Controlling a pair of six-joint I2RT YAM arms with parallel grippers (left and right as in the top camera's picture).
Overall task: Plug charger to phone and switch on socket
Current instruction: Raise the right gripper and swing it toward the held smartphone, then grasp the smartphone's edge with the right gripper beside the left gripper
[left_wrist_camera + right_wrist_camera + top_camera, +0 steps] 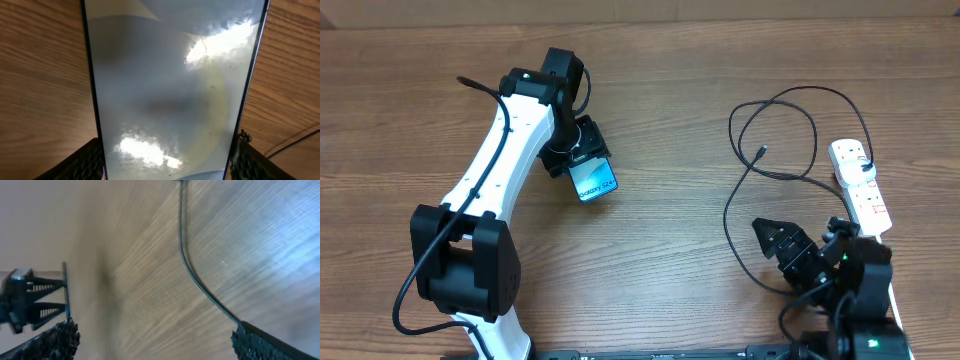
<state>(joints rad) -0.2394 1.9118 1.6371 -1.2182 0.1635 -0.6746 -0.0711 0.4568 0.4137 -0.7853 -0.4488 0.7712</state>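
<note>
My left gripper [582, 160] is shut on the phone [593, 179], whose light-blue screen sticks out toward the table's middle. In the left wrist view the phone [170, 90] fills the frame between both fingers [167, 162], its screen glaring. The charger's thin black cable [775, 135] loops at the right; its small connector [762, 152] lies free on the wood, and its plug sits in the socket [863, 185], a white power strip at the right edge. My right gripper [778, 245] is open and empty near the cable's lower bend. The cable also crosses the right wrist view [192, 275].
The table [670, 260] is brown wood. The strip's thick white cord [894, 290] runs down toward the right arm's base. In the right wrist view my left gripper, holding the phone, shows at the far left.
</note>
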